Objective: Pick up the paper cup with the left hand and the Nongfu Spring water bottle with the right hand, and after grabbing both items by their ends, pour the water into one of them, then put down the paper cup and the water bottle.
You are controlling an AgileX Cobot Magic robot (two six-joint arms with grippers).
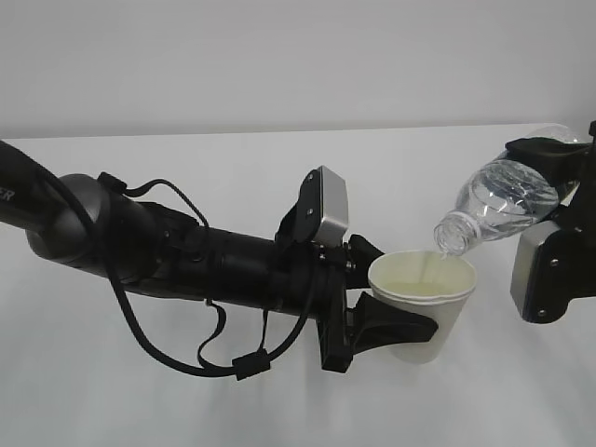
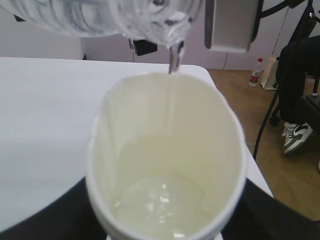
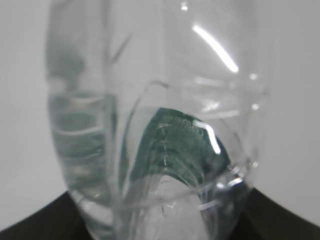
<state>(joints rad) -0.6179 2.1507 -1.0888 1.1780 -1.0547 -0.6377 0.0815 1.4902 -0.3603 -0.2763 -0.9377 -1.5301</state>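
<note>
The left hand (image 1: 396,312) clasps the paper cup (image 1: 424,303) right of table centre; the right hand (image 1: 559,209) grips the tilted Nongfu Spring water bottle (image 1: 498,205) at its two o'clock. Water (image 2: 173,62) streams in; a steeper tilt could splash past the rim.

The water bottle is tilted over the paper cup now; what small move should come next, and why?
Probably hold the tilt a little longer. The right gripper holds the water bottle mouth-down over the paper cup in the left gripper. A thin stream of water falls inside the rim, the cup is only shallowly filled, and water remains in the bottle.
</note>
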